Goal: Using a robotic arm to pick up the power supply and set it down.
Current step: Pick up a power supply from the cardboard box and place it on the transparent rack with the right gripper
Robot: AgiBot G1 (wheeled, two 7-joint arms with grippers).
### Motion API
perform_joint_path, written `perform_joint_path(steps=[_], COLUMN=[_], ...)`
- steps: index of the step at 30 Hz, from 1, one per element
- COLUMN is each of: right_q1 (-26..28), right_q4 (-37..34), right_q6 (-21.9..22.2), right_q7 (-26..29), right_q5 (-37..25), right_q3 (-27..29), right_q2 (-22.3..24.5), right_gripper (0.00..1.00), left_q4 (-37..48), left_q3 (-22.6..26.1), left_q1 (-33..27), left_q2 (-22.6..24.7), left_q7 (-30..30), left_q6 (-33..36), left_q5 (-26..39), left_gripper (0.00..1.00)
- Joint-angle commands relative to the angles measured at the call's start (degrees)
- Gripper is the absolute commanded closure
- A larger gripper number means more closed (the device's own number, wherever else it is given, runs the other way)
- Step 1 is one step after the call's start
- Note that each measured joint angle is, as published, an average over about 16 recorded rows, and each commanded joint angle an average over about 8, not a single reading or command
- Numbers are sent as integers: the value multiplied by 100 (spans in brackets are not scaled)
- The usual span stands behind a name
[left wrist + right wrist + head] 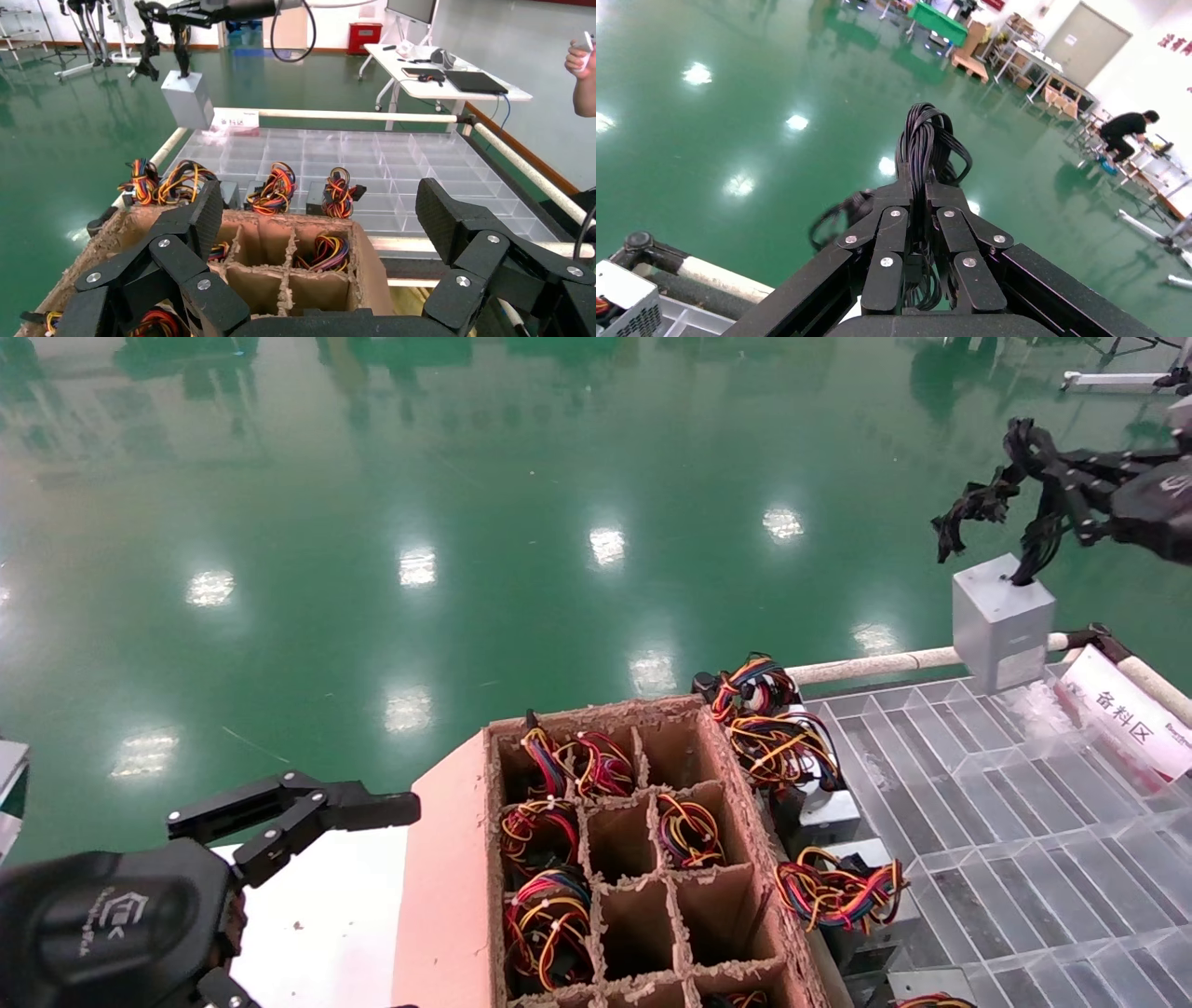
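The power supply (1001, 621), a plain grey metal block, hangs in the air over the far right corner of the clear tray (1024, 822). Its black cable bundle (973, 509) rises from its top into my right gripper (1034, 458), which is shut on those cables. In the right wrist view the cables (926, 140) run between the closed fingers of that gripper (919, 189). The left wrist view shows the block (188, 98) dangling under the right gripper (179, 12). My left gripper (307, 812) is parked low on the left, open and holding nothing (323, 210).
A cardboard box (447, 896) with divider cells holds units with coloured wires. More grey units with coloured wires (838, 887) lie along the tray's left edge. A white padded rail (885, 663) and a label card (1127, 710) border the tray. Green floor lies beyond.
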Motion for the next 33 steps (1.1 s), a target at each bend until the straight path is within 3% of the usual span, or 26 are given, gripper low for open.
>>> perform_joint_path(steps=[1,8,33], right_q1=[-97,-368,-812], right_q4=[26,97,206], right_q6=[145,397,518], right_q7=[-3,58,777], right_q5=[34,120,85], right_q3=[22,83,72], right_q2=[-42,-211,-847], right_gripper=[100,100,100], left_q4=[0,0,0], left_q3=[0,0,1], left_q1=[0,0,0], left_q2=[0,0,0], left_q7=[0,0,0], left_q6=[0,0,0], left_q5=[0,0,-1], left_gripper=[0,0,0])
